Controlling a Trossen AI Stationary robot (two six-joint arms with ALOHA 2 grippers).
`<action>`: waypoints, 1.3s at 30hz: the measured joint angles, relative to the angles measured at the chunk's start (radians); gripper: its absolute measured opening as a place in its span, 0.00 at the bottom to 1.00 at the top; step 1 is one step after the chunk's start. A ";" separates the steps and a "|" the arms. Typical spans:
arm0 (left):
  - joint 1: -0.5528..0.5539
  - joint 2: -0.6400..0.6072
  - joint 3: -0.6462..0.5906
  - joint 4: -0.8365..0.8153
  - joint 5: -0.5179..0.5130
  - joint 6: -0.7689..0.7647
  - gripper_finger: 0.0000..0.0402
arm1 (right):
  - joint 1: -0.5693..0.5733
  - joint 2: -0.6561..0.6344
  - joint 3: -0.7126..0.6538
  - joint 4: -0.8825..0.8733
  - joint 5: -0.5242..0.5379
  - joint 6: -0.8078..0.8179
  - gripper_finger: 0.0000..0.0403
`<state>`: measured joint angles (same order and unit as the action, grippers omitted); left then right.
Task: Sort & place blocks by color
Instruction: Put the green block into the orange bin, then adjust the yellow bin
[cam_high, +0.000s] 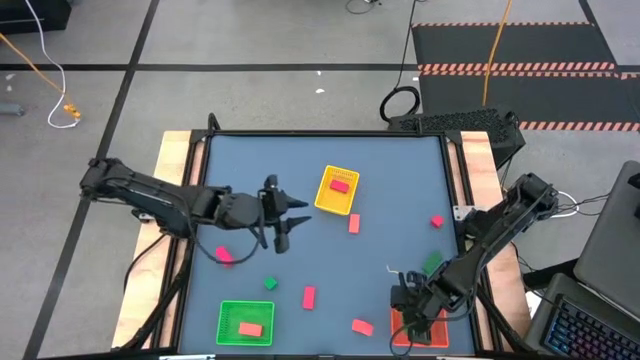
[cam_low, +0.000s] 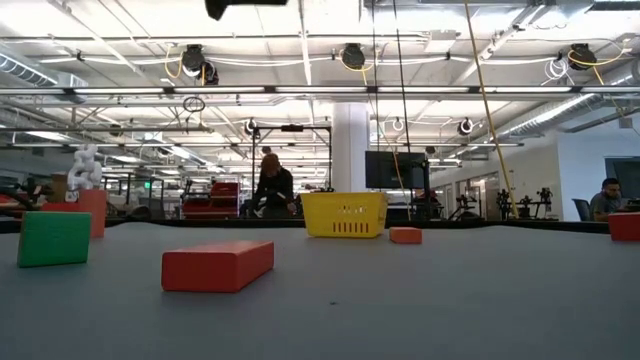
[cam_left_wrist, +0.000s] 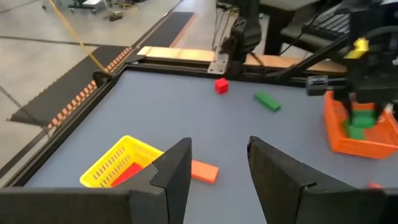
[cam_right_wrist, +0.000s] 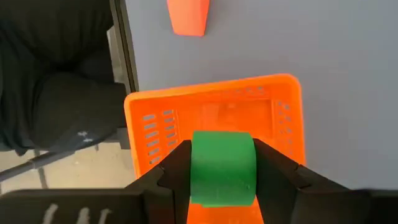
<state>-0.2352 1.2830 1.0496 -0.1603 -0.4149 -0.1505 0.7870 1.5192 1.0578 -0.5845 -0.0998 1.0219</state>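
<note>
Red bar (cam_low: 218, 265) nearest on grey table (cam_low: 420, 310)

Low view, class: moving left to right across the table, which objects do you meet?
Green block → red bar → yellow basket → small orange block → red block at the right edge.

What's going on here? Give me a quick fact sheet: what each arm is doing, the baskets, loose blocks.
Right gripper: shut on a green block, held above the orange basket
Left gripper: open, empty, over mid-table
Yellow basket: one red block inside
Green basket: one orange block inside
Loose blocks: red, orange and green ones scattered on the table
Mismatch: the green block is over the orange basket
</note>
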 joint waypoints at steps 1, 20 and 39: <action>0.005 0.010 0.000 0.004 0.000 -0.002 0.40 | 0.004 0.000 -0.014 0.019 -0.009 0.011 0.30; 0.085 0.105 0.000 0.062 0.107 -0.081 0.40 | -0.035 -0.093 -0.094 0.018 -0.032 0.064 0.89; 0.197 0.266 0.004 0.178 0.189 -0.122 0.40 | -0.502 -0.334 -0.094 0.155 0.527 -0.629 0.84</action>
<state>-0.0382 1.5486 1.0541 0.0176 -0.2260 -0.2727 0.2849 1.1851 0.9641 -0.4290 0.4270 0.3932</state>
